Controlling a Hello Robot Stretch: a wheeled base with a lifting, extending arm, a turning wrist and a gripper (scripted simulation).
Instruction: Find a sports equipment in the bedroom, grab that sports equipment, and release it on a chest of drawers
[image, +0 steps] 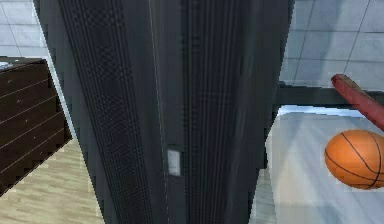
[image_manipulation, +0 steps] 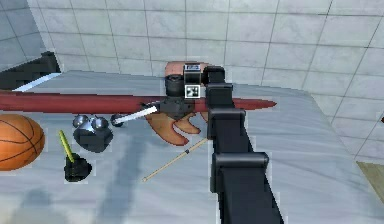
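The arm (image_manipulation: 236, 165) reaches toward twelve o'clock, end effector (image_manipulation: 135, 117) by what seems a red bat (image_manipulation: 60, 102); whether it holds anything, I cannot tell.

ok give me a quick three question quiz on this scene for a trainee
1. True or false: the basketball lies on the same pale surface as the long bat.
2. What colour is the bat? a) red b) blue c) green
3. Which dark wooden piece of furniture stands at the forward view's left?
Key: 1 true; 2 a; 3 the chest of drawers.
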